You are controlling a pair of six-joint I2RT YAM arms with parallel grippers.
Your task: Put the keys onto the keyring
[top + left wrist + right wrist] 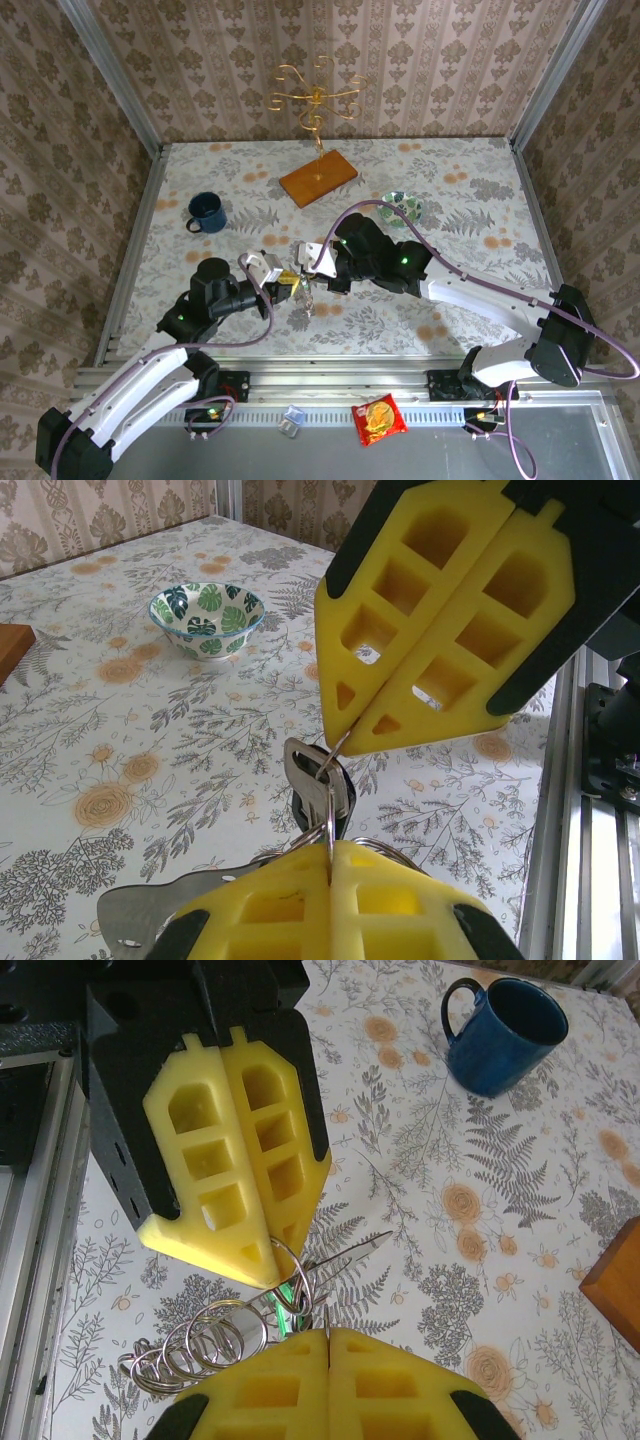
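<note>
The surface (pixel 450 170) is cream, printed with grey-green ferns and orange blossoms. Left of the orange-brown wooden board (pixel 318 179) is a dark blue mug (pixel 207 212). Right of the board is a white bowl patterned with green leaves (pixel 403 208), and behind it a gold wire stand (pixel 315 98). The left claw (pixel 330 855) and the right claw (pixel 328 1332) have yellow pads in black frames. The wire keyring (pixel 200 1345) is silver, and the key's plastic head (pixel 291 1305) is black.

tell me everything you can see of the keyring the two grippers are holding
The keyring is a thin silver wire ring, steel by its look, held in the air. The left gripper and the right gripper are both shut on it, tips nearly meeting. A short chain of smaller rings trails from it. A key with a black head seems threaded on it, and a green sliver shows beside it.
</note>
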